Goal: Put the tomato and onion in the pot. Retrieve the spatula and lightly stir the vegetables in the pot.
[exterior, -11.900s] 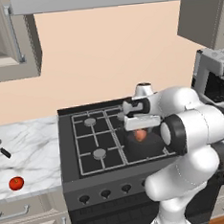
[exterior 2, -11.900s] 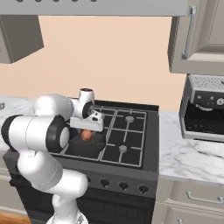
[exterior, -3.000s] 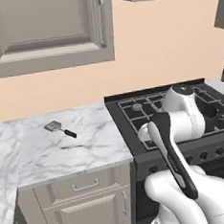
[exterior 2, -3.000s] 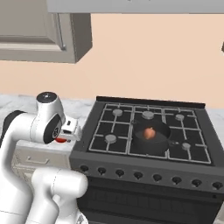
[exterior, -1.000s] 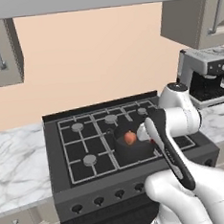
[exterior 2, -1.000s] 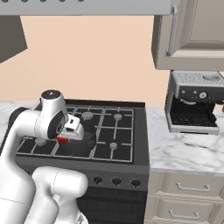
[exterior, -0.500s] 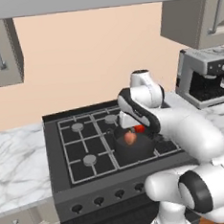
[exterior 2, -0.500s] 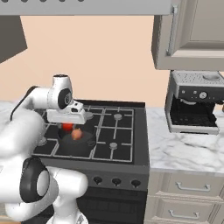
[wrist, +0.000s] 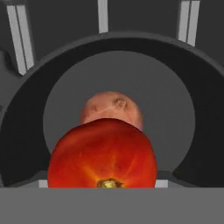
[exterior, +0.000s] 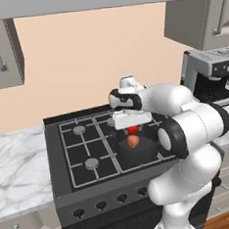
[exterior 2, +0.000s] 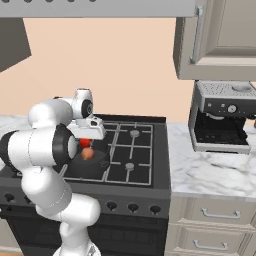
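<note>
The bright red tomato (exterior: 133, 130) (exterior 2: 85, 143) (wrist: 103, 157) hangs just above the dark grey pot (exterior: 148, 149) (exterior 2: 75, 169) (wrist: 26, 109), with my gripper (exterior: 132, 126) (exterior 2: 86, 140) shut on it from above. The orange-pink onion (exterior: 133, 141) (exterior 2: 88, 154) (wrist: 113, 107) lies on the pot's floor, directly under the tomato. The pot stands on the stove's front burner on the arm's side. In the hand view the tomato sits between the fingertips. The spatula is out of view.
Grey grates and burners (exterior: 79, 131) (exterior 2: 134, 133) cover the black stove around the pot. A coffee machine (exterior: 211, 73) (exterior 2: 222, 117) stands on the marble counter (exterior 2: 210, 175) to the stove's right. Marble counter (exterior: 17, 164) also runs to the left. Wall cabinets hang above.
The arm has swung back from the counter left of the stove, carrying the tomato to a spot above the pot. The onion has stayed in the pot.
</note>
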